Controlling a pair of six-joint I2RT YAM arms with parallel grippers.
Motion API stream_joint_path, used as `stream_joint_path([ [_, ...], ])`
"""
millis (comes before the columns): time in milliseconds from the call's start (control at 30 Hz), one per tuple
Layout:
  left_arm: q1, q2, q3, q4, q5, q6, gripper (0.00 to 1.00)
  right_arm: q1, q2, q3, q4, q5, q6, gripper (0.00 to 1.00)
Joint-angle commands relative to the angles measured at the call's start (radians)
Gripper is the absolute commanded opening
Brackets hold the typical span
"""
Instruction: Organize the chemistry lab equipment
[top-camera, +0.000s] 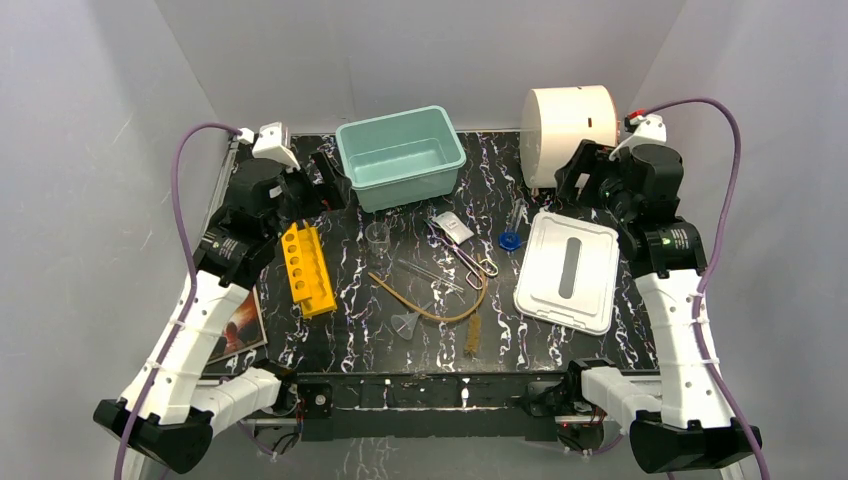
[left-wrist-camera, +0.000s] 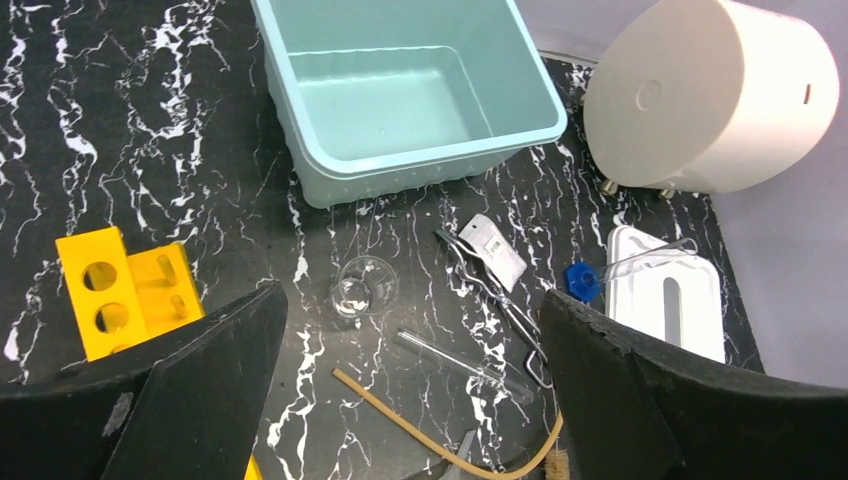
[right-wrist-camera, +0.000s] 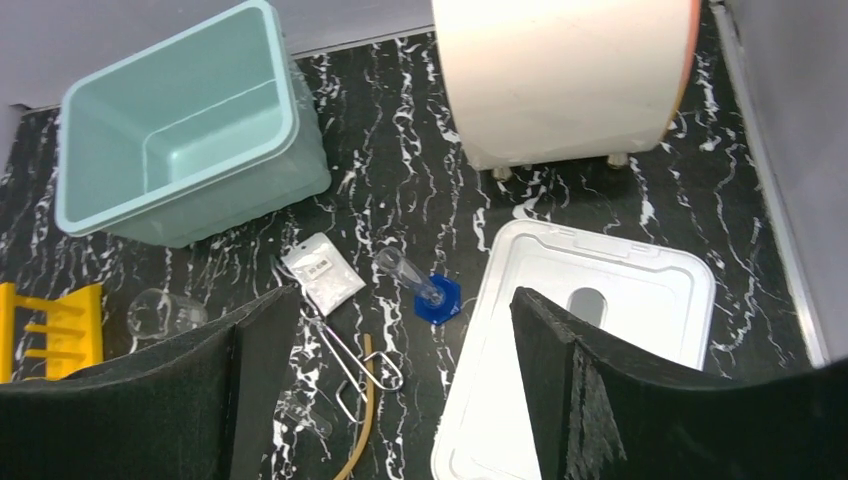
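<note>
Two grippers hang above the black marbled table (top-camera: 350, 300), each spread wide with nothing between its fingers: the left gripper (left-wrist-camera: 412, 292) by the near-left corner of a teal bin (top-camera: 410, 188), the right gripper (right-wrist-camera: 402, 292) in front of a big white cylinder (top-camera: 570, 125). The lab pieces lie loose mid-table, between a yellow rack (top-camera: 307, 268) and a flat white lid (top-camera: 545, 285). A clear beaker (top-camera: 377, 235) stands upright just in front of the bin. To its right, metal tongs (top-camera: 462, 250) lie slantwise, their far end touching a small clear bag (top-camera: 453, 224). A blue base (top-camera: 511, 241) sits just beside the lid's far-left corner, the foot of an upright measuring cylinder. Glass tubes (top-camera: 430, 272) lie nearer, inside the curve of a tan rubber tube (top-camera: 430, 312). A clear funnel (top-camera: 407, 323) and a brown bristle brush (top-camera: 473, 335) lie just beside that tube on its near side. A paperback book (top-camera: 243, 325) peeks out under the left arm.
</note>
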Motion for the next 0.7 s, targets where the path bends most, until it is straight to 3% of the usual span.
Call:
stream_joint_path([
  [0, 0.011, -0.034, -0.019, 0.088, 0.063, -0.020, 0.98, 0.007, -0.019, -0.023, 0.108, -0.110, 0.008, 0.88],
  [300, 0.014, -0.086, -0.073, 0.143, 0.215, -0.059, 0.98, 0.017, -0.051, -0.058, 0.076, -0.300, -0.028, 0.92],
  [667, 0.016, -0.162, -0.247, 0.161, 0.297, -0.156, 0.98, 0.107, -0.034, -0.059, -0.115, -0.341, -0.086, 0.91],
])
